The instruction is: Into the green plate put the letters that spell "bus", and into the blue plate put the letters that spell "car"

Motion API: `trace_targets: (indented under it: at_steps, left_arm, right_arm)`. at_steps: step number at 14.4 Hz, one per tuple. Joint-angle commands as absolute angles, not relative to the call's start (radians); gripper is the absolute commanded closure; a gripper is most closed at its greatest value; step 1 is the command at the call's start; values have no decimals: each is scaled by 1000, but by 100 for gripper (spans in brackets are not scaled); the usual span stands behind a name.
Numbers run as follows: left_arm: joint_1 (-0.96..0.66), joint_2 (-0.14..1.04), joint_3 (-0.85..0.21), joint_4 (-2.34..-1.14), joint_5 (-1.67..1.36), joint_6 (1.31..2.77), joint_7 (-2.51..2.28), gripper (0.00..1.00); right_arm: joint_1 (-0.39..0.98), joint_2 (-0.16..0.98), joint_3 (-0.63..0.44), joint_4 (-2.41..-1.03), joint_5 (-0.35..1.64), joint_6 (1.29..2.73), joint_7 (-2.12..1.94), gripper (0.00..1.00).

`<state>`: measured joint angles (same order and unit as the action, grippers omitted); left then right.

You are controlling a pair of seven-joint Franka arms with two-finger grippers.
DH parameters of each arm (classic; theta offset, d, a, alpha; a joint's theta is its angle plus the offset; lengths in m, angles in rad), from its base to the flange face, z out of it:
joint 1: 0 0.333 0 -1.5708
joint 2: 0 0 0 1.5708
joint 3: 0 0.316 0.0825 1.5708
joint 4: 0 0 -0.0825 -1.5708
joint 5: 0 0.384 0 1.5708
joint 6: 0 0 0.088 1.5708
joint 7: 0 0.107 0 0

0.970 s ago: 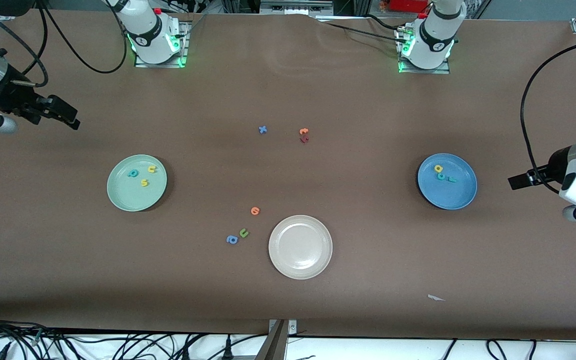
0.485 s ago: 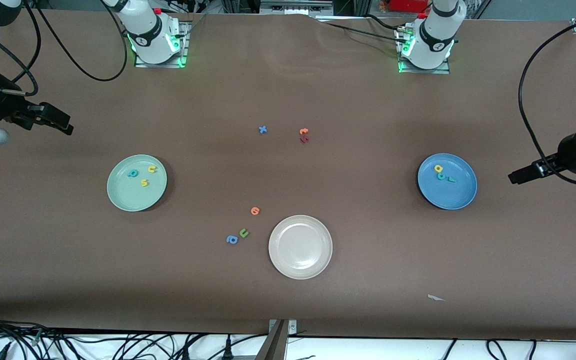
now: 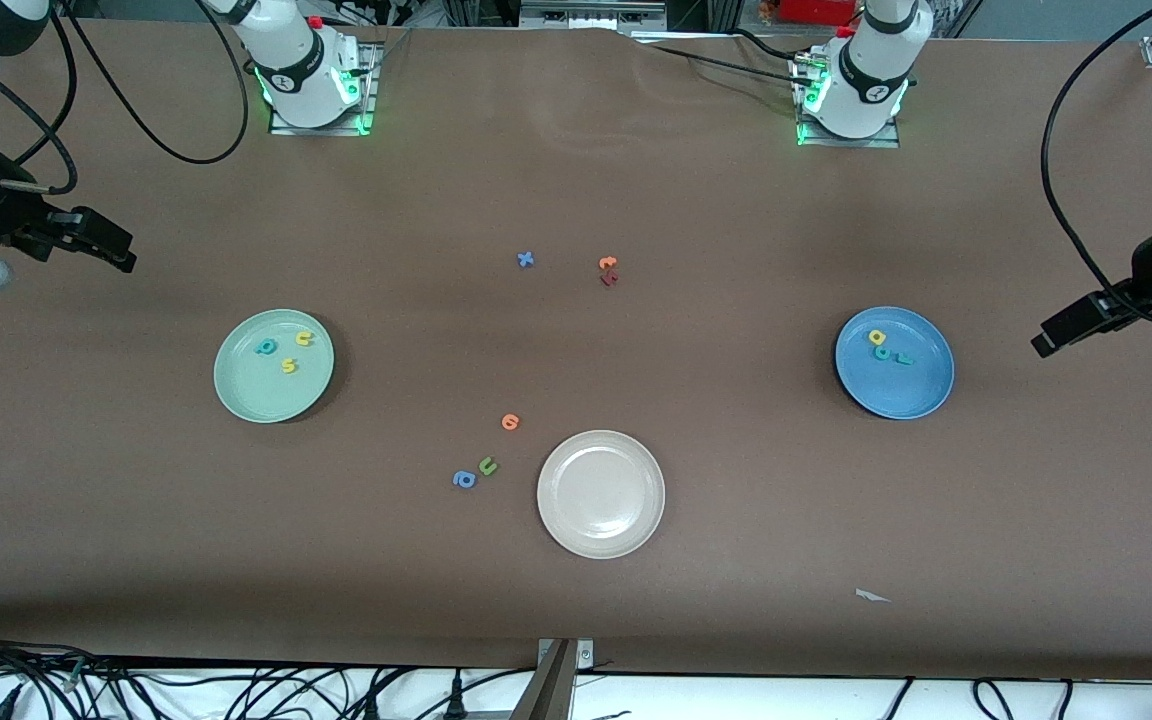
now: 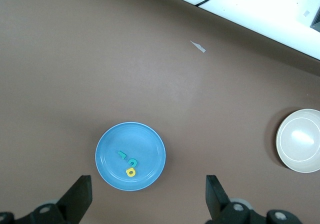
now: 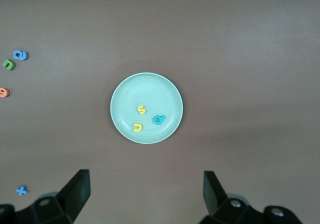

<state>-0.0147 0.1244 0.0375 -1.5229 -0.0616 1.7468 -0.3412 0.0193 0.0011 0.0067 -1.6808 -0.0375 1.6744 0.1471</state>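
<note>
The green plate [image 3: 256, 390] holds a teal b [image 3: 266, 347], a yellow u [image 3: 304, 339] and a yellow s [image 3: 289, 366]. The blue plate [image 3: 901, 395] holds a yellow a [image 3: 877, 337], a teal c [image 3: 881, 353] and a teal r [image 3: 903, 358]. My left gripper [image 3: 1046, 343] hangs open and empty over the table at the left arm's end, beside the blue plate [image 4: 112, 149]. My right gripper [image 3: 121, 255] hangs open and empty over the right arm's end, high above the table beside the green plate [image 5: 150, 91].
A beige plate [image 3: 601, 540] lies mid-table nearer the front camera, with a blue a [image 3: 464, 479], green u [image 3: 487, 465] and orange letter [image 3: 510, 421] beside it. A blue x [image 3: 526, 259] and orange and dark red letters [image 3: 608, 270] lie farther back. A white scrap [image 3: 871, 596] lies near the front edge.
The left gripper has drawn back toward the left arm's end of the table. The right gripper has drifted toward the right arm's end. Plates and letters have not moved.
</note>
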Motion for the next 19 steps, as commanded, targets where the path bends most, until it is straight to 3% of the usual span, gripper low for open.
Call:
trace_targets:
  at_steps: [1,19]
  left_arm:
    - [-20,60,57,-1597,-86,1772,-234,0]
    - [-21,63,48,-1565,-77,1724,-11,0]
  right_arm:
    - [25,12,6,-1661,-40,1666,141,0]
    - [25,2,5,-1654,11,1621,137,0]
